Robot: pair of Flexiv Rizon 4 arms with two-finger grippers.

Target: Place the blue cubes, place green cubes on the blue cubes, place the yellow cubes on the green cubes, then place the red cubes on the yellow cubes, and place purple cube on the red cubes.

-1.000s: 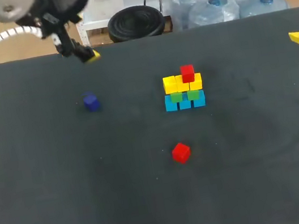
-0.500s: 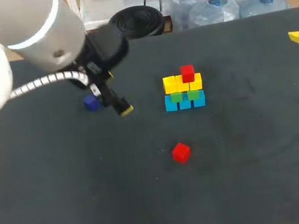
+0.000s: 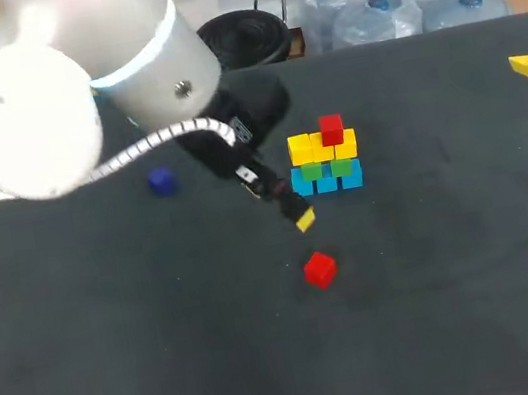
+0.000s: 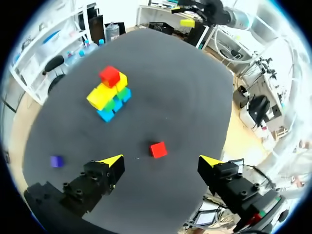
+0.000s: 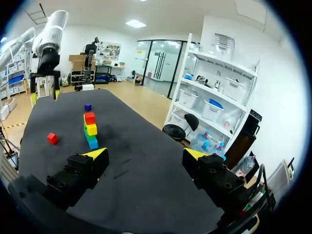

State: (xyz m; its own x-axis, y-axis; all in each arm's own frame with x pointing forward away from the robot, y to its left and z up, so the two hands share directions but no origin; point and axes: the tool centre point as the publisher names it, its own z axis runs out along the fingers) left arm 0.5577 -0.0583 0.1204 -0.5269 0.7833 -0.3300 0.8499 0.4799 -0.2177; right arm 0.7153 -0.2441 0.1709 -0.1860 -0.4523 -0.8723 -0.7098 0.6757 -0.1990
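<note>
— Where is everything?

— The stack stands toward the middle of the desk's far edge. It has blue cubes [image 3: 328,183] at the bottom, green cubes [image 3: 312,171] on them, yellow cubes [image 3: 303,149] above, and one red cube [image 3: 331,129] on top. A loose red cube [image 3: 320,269] lies apart from the stack on its near-edge side, turned at an angle. The purple cube [image 3: 161,181] sits alone toward the left edge.

— And the arms?

— The left arm [image 3: 154,84] reaches past the purple cube. The left jaws are open and empty, hanging between the stack and the loose red cube. In the left wrist view that cube lies just ahead, between the two yellow tips [image 4: 113,161]. The right jaws are open and empty too, at the desk's right edge, well apart from everything.

— What could go wrong?

— I'd judge the loose red cube is next. The left jaws hang near the stack, so a sideways drift on the way down could brush the blue or green cubes and shift the whole pile. The cube's angle is another worry: fingers meeting its corners rather than its flat faces could spin it or squeeze it out. Setting it beside the red cube on top leaves little room, and a nudge there could push that one off the yellow cubes.
</note>
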